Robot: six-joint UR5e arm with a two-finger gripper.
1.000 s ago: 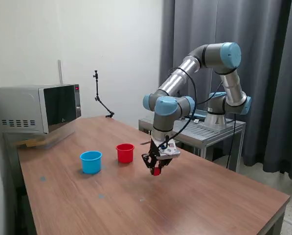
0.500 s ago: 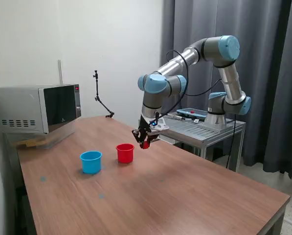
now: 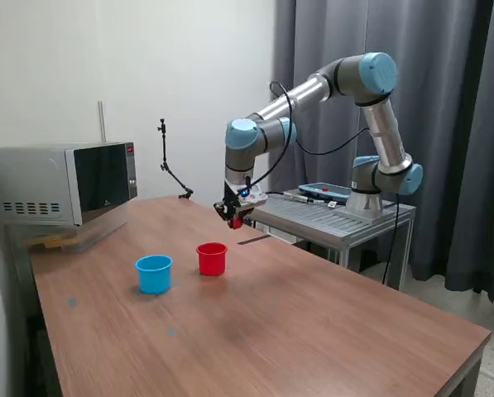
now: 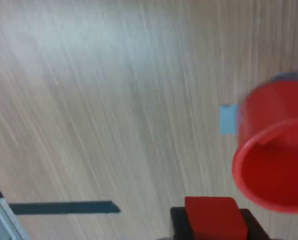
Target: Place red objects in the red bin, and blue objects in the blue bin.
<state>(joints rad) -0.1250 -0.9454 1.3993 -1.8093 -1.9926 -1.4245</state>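
Note:
My gripper [image 3: 234, 220] is shut on a tiny red cube [image 3: 237, 222] and holds it in the air, above and a little toward the exterior view's right of the red cup [image 3: 212, 258]. In the wrist view the red cube [image 4: 214, 217] sits between the dark fingers [image 4: 177, 221], and the red cup [image 4: 273, 150] lies close beside it, open side up. The light blue cup [image 3: 154, 273] stands to the exterior view's left of the red cup. No other red cube and no dark blue cubes show on the table.
A microwave [image 3: 60, 184] stands at the table's far corner on the exterior view's left. A small black stand [image 3: 170, 172] rises behind the cups. A metal side table [image 3: 338, 217] holds the arm's base. A bit of blue tape [image 4: 228, 119] marks the wood beside the red cup.
My gripper has risen from near the table top and swung toward the exterior view's left with the red cube in it, ending up above the red cup's far side.

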